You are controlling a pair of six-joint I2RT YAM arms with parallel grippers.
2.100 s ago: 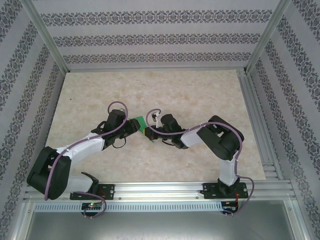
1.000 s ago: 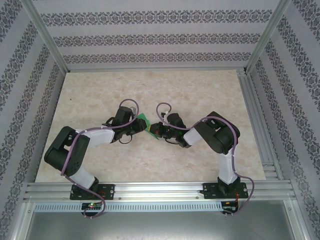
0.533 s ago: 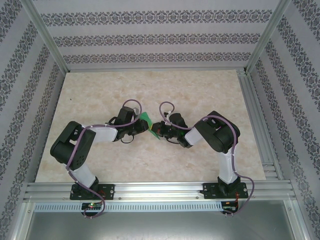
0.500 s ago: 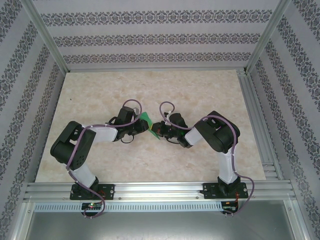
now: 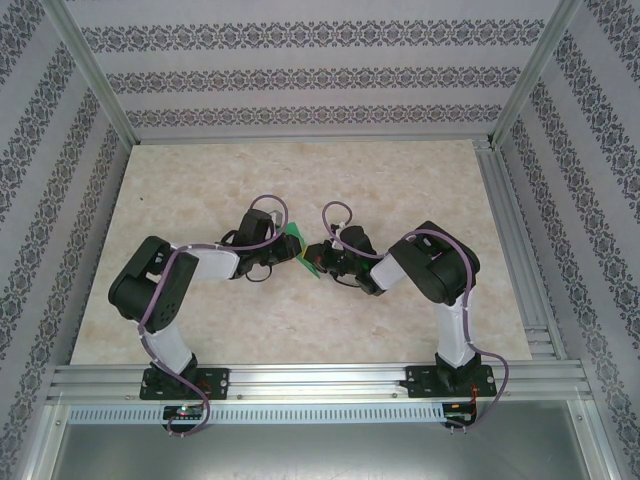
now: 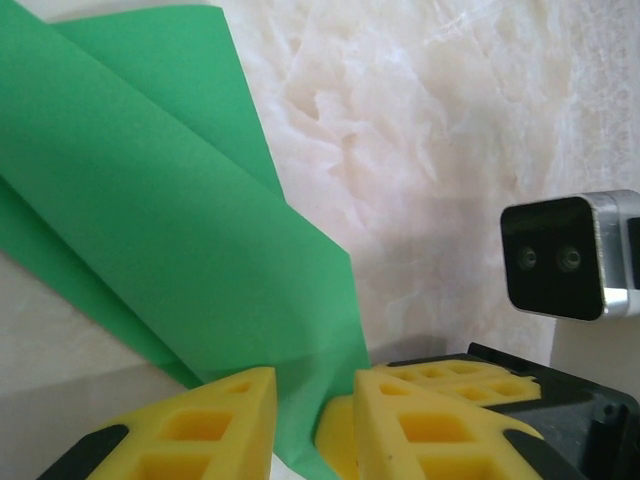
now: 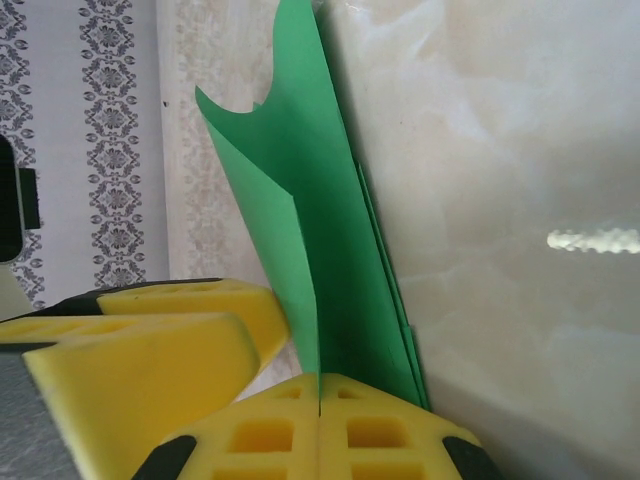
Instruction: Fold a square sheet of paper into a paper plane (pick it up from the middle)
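Clamps the square sheet of paper (image 7: 325, 270), partly folded, in the closed right tool (image 7: 318, 392) at mid-worktop (image 5: 400, 180). Brings the left tool (image 6: 312, 395) closer than a second ago, narrowing astride the paper's edge without pinching yet. Suggests a crease-pinch next.

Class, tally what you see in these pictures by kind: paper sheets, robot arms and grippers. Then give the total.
green paper sheet: 1
robot arms: 2 (left arm, right arm)
grippers: 2 (left gripper, right gripper)
Total: 5
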